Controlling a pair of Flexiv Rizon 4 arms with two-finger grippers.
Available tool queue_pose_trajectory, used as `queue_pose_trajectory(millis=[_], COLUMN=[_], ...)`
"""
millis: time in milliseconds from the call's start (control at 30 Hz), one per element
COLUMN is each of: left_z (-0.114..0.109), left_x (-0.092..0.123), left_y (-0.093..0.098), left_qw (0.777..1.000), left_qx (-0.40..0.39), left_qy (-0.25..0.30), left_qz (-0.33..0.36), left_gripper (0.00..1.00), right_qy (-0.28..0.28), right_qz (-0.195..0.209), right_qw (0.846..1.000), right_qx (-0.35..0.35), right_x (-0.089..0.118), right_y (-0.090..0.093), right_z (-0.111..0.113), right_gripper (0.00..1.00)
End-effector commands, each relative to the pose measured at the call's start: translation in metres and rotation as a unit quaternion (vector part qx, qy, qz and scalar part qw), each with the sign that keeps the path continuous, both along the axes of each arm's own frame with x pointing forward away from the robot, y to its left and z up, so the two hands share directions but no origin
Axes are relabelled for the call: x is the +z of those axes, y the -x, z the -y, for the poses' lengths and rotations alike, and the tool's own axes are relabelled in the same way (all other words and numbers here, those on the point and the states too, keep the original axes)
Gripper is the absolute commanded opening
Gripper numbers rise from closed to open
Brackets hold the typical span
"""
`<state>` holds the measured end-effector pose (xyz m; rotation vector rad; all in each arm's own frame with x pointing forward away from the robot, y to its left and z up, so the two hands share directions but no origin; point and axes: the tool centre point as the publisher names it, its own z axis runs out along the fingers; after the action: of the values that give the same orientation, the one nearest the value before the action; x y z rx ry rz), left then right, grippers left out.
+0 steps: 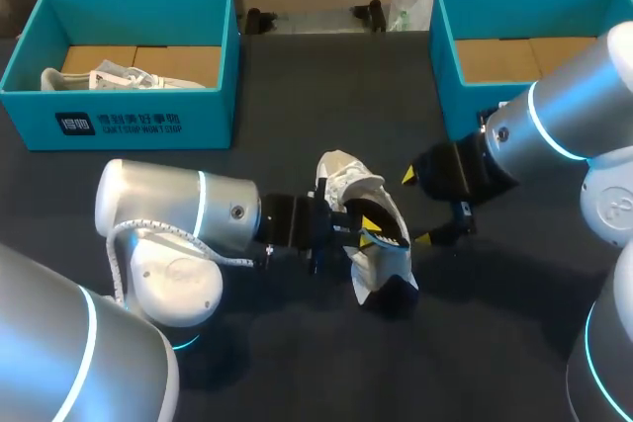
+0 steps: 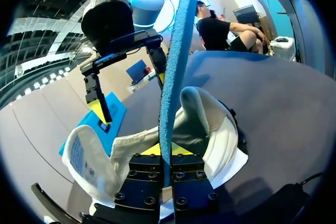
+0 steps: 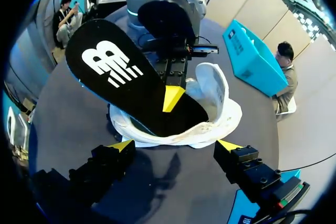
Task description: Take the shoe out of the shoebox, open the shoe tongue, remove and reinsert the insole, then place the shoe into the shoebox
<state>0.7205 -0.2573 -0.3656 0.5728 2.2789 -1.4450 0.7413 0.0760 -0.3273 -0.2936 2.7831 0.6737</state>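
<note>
1. Head view: your left gripper (image 1: 368, 229) sits over the mouth of the white shoe (image 1: 348, 181), which lies on the dark table (image 1: 297, 363) at its middle. The fingers are pinched on the dark insole (image 1: 391, 229). Your right gripper (image 1: 415, 207) is just beside the shoe on its far side from the left gripper. Its yellow tips are spread wide and hold nothing. One teal shoebox (image 1: 119, 126) stands well beyond the left gripper with another white shoe (image 1: 109, 78) inside. A second teal shoebox (image 1: 445, 56) stands beyond the right gripper.
2. Left wrist view: the fingers are nearly together, clamping the insole from both sides. The insole rises edge-on straight ahead of them, its blue underside showing. The shoe lies under and around the fingers, tongue folded out to one side. The right gripper hangs ahead, apart from the insole.
3. Right wrist view: your own fingers stand far apart with nothing between them. The shoe lies just ahead of them. The insole's black face slants up out of it, toe end still inside, with a yellow tip of the left gripper pressed on it.
</note>
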Motion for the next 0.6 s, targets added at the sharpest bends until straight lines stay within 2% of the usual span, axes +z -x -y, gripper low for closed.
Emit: queue_pose_trajectory(millis=[33, 67, 100, 133, 167, 200, 300, 367, 500, 567, 600], left_z=[0.002, 0.002, 0.001, 0.001, 0.001, 0.001, 0.003, 0.004, 0.003, 0.002, 0.002], left_x=[0.002, 0.006, 0.009, 0.012, 0.015, 0.020, 0.030, 0.035, 0.039, 0.039, 0.039], left_y=[0.001, 0.001, 0.002, 0.002, 0.004, 0.005, 0.009, 0.012, 0.017, 0.020, 0.021], left_qw=[1.000, 1.000, 1.000, 1.000, 1.000, 1.000, 1.000, 1.000, 1.000, 1.000, 1.000], left_qx=[0.002, 0.002, 0.002, 0.002, 0.001, -0.001, -0.006, -0.009, -0.015, -0.015, -0.016], left_qy=[0.003, 0.004, 0.006, 0.010, 0.011, 0.013, 0.018, 0.019, 0.019, 0.019, 0.019], left_qz=[-0.002, -0.002, -0.004, -0.007, -0.010, -0.011, -0.013, -0.014, -0.017, -0.018, -0.017], left_gripper=[0.25, 0.43, 0.49, 0.68, 0.80, 0.85, 0.87, 0.83, 0.83, 0.73, 0.48], right_qy=[0.000, 0.000, 0.000, 0.000, 0.000, 0.000, 0.000, 0.000, 0.000, 0.000, 0.000], right_qz=[0.001, 0.001, 0.001, 0.001, 0.001, 0.001, 0.001, 0.001, 0.001, 0.001, 0.001], right_qw=[1.000, 1.000, 1.000, 1.000, 1.000, 1.000, 1.000, 1.000, 1.000, 1.000, 1.000], right_qx=[-0.001, -0.001, -0.001, -0.001, -0.001, -0.001, -0.001, -0.001, -0.001, -0.001, -0.001], right_x=[-0.001, -0.001, -0.001, -0.001, -0.001, -0.001, -0.001, -0.001, -0.001, -0.001, -0.001], right_y=[0.000, 0.000, 0.000, 0.000, 0.000, 0.000, 0.000, 0.000, 0.000, 0.000, 0.000], right_z=[-0.001, -0.001, -0.001, -0.001, -0.001, -0.001, -0.001, -0.001, -0.001, -0.001, -0.001], right_gripper=[1.00, 1.00, 1.00, 1.00, 1.00, 1.00, 1.00, 1.00, 1.00, 1.00, 1.00])
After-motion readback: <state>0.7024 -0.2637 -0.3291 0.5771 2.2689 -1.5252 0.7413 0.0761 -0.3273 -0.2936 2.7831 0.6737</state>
